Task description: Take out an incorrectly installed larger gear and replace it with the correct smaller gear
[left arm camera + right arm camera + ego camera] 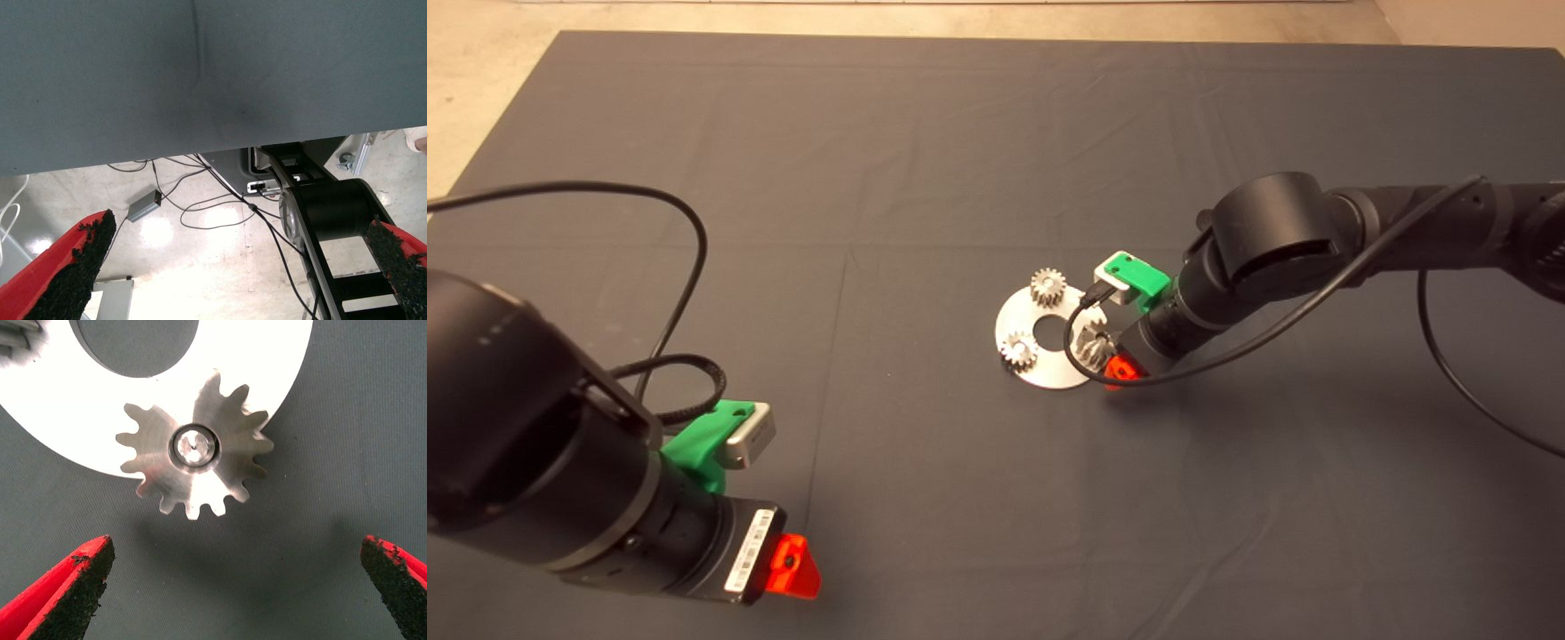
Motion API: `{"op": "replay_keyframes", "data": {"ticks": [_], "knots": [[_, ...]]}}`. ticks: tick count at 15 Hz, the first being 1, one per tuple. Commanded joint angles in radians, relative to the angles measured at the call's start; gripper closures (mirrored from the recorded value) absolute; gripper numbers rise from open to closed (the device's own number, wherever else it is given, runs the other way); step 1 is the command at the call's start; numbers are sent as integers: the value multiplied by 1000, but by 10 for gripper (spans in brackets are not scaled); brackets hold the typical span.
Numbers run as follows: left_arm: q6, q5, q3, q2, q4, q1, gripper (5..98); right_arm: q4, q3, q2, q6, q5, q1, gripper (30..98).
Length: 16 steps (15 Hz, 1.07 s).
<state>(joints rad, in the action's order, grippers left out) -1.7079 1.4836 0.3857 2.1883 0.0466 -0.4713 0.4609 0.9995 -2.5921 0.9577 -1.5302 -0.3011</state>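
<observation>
Right claw (233,587) hangs wide open right over the larger gear (194,445), which sits on a pin at the rim of the silver disc (60,407) — nothing gripped yet. Left claw (233,267) is parked open at the tabletop's near-left edge. Risk: pads catching only tooth tips, so the gear cocks on the pin and jams — or drags the disc along.
</observation>
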Motion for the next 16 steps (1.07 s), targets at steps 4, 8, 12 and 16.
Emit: {"op": "replay_keyframes", "data": {"ticks": [4,8,12,16], "knots": [[1,3,-12,-5,-8,-9,61,36,49,-43,-10,-119,-10,308],[1,3,-11,-3,-9,-9,61,40,51,-43,-8,-119,-10,308],[1,3,-10,-3,-8,-9,61,41,51,-44,-8,-119,-10,308],[1,3,-10,-1,-9,-9,61,41,51,-46,-8,-119,-10,312]]}}
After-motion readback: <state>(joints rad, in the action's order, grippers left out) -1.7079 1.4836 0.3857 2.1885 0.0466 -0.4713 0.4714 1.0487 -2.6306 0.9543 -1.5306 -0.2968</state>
